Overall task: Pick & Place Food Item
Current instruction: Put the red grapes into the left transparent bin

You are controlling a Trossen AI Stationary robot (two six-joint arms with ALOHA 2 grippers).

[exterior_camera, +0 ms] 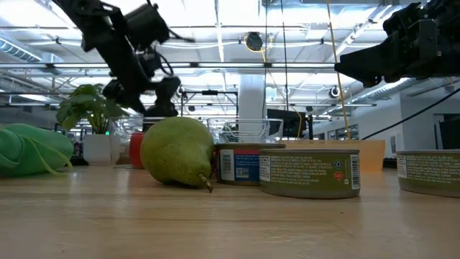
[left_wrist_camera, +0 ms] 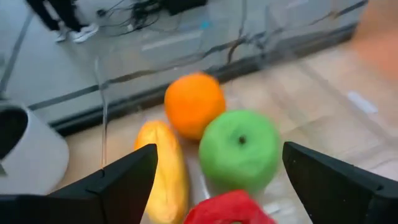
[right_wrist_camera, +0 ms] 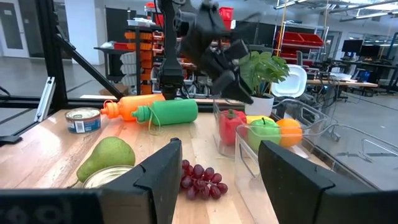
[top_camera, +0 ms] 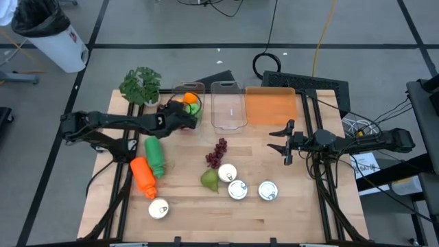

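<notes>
Wooden tabletop (top_camera: 185,206) is being occupied by three containers at its far edge. An orange (left_wrist_camera: 194,104), green apple (left_wrist_camera: 239,149), yellow item (left_wrist_camera: 163,171), apparently a banana, and red item (left_wrist_camera: 229,208) are being contained in the left clear bin (top_camera: 188,89). Above it, the left gripper (left_wrist_camera: 214,180) is being held wide open, empty. The right gripper (top_camera: 282,141) is being kept part-open, idle.

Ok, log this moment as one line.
left gripper: open above clear bin | bin: orange, apple, banana, red item | right gripper: open, idle

Red food item (left_wrist_camera: 229,208) cut off by edge; banana (left_wrist_camera: 163,168) partly blurred.
</notes>
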